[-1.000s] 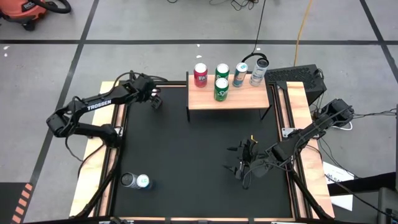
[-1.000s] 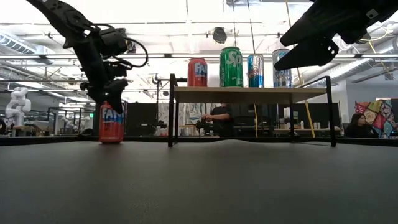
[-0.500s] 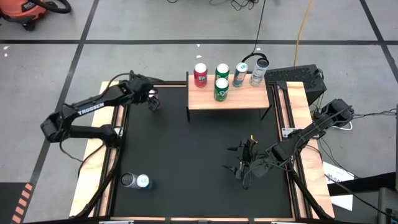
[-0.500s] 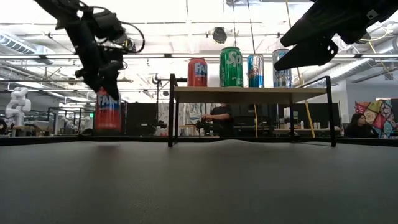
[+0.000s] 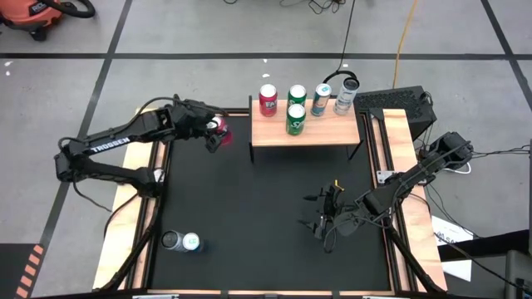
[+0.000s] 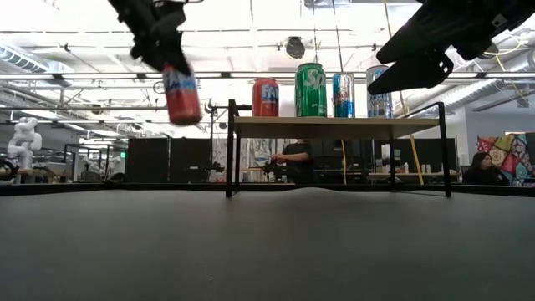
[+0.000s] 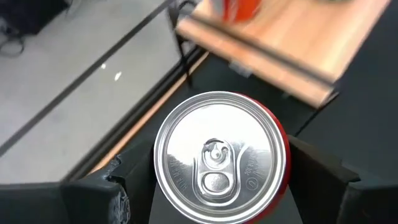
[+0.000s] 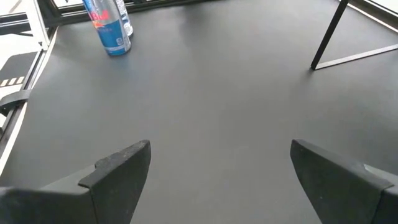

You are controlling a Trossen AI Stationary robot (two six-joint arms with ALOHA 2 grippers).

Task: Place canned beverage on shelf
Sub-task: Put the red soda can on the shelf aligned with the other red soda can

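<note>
A red-orange soda can (image 6: 181, 94) hangs in the air left of the shelf (image 5: 306, 131), with my left gripper (image 5: 214, 131) shut on it. The shelf is a light-wood plank on thin black legs (image 6: 230, 149). On it stand several cans: a red one (image 5: 268, 100), two green ones (image 5: 296, 118) and slim blue ones (image 5: 321, 100). My right gripper (image 8: 217, 168) waits open over the mat's right half with nothing between its fingers. My left gripper pinches the can's side wall (image 7: 277, 134) between its two fingers (image 7: 314, 174), one on each opposite side, just below the silver lid (image 7: 217, 155). The fingers slant down from above and from the table's left. The can hangs clear of the mat, slightly tilted.
Two slim cans (image 5: 181, 242) stand on the black mat (image 5: 266, 208) near its front left corner and show in the right wrist view as well (image 8: 111, 28). Wooden rails (image 5: 125, 241) frame the mat. Cables and a black box (image 5: 399, 104) lie beyond the shelf's right end.
My left gripper has risen and swung toward the table's right, toward the shelf, keeping hold of the red-orange can. The can stood on the mat at the far left. It is now lifted clear, near shelf-top height, and tipped a little.
</note>
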